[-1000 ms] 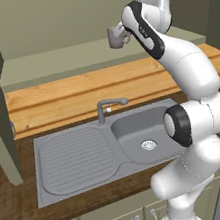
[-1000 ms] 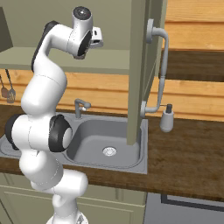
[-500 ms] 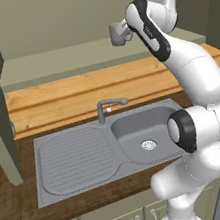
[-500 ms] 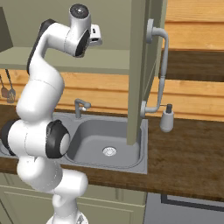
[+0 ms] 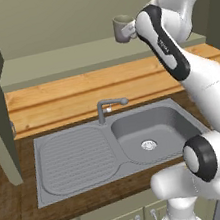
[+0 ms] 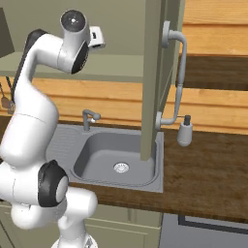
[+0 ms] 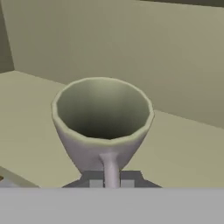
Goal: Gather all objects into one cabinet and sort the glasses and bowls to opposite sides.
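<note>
Left base view, grey mug (image 5: 123, 28) still gripped, carried slightly rightward above shelf (image 5: 73, 57)

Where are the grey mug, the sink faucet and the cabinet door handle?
grey mug (image 5: 123, 28), left base view, on its outer wall.
sink faucet (image 5: 102, 111), left base view, on its upright stem.
cabinet door handle (image 6: 181, 68), right base view, on the long bar.

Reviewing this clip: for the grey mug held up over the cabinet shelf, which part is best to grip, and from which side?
The side handle, from the handle's side. The grey mug is upright, mouth open upward, and its thin handle points straight back at the pincer, which is shut on it. The body flares wide toward the rim, likely too broad for the jaws. The shelf lies below it; I cannot tell whether it touches.
</note>
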